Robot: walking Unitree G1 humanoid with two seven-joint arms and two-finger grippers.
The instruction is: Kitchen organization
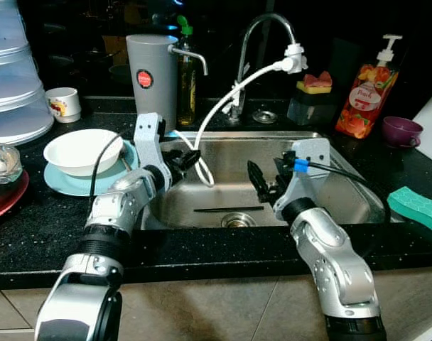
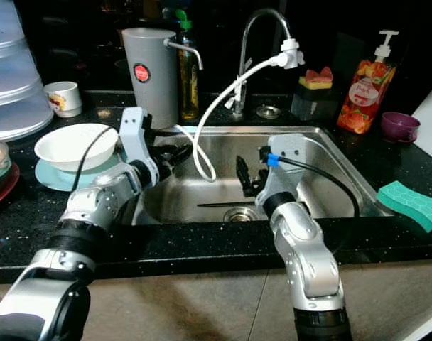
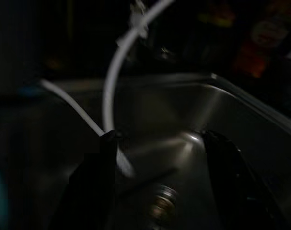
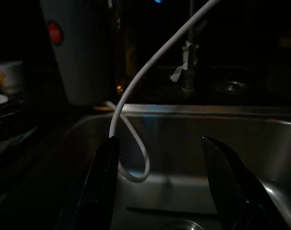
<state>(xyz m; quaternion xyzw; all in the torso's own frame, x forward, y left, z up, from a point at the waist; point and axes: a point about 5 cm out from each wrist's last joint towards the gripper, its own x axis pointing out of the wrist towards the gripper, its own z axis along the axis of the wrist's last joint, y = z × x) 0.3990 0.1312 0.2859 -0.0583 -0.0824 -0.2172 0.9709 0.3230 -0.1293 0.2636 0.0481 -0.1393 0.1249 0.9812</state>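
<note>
Stainless steel sink basin (image 1: 330, 153) set in a black speckled counter (image 1: 45, 227), both claws reaching over it. Left claw (image 1: 190, 160) sits at the basin's left rim, fingers spread apart with nothing between them; right claw (image 1: 264, 182) hangs over the basin middle, fingers also spread, holding nothing. Thin white hose (image 1: 223, 106) runs from a white fitting on the curved chrome faucet (image 1: 262, 32), arcs down and loops inside the basin between the two claws, just beside the left claw's tips; in the left wrist view the hose (image 3: 112, 91) passes right by one finger (image 3: 95, 182), contact not clear. A thin dark stick-like item (image 1: 227, 209) lies on the basin floor below the right claw, near the round drain (image 1: 234, 221); what it is cannot be told. Left of the left claw: white bowl (image 1: 81, 149) stacked on a pale blue plate (image 1: 67, 183), with a red plate (image 1: 6, 199) cut off at the frame edge. Behind the left claw: grey cylindrical canister (image 1: 152, 78) and a dark bottle with green cap (image 1: 187, 78). Right of the right claw: teal sponge (image 1: 418, 209), purple cup (image 1: 402, 131), orange soap pump bottle (image 1: 366, 92). Both wrist views very dark, background blurred.
</note>
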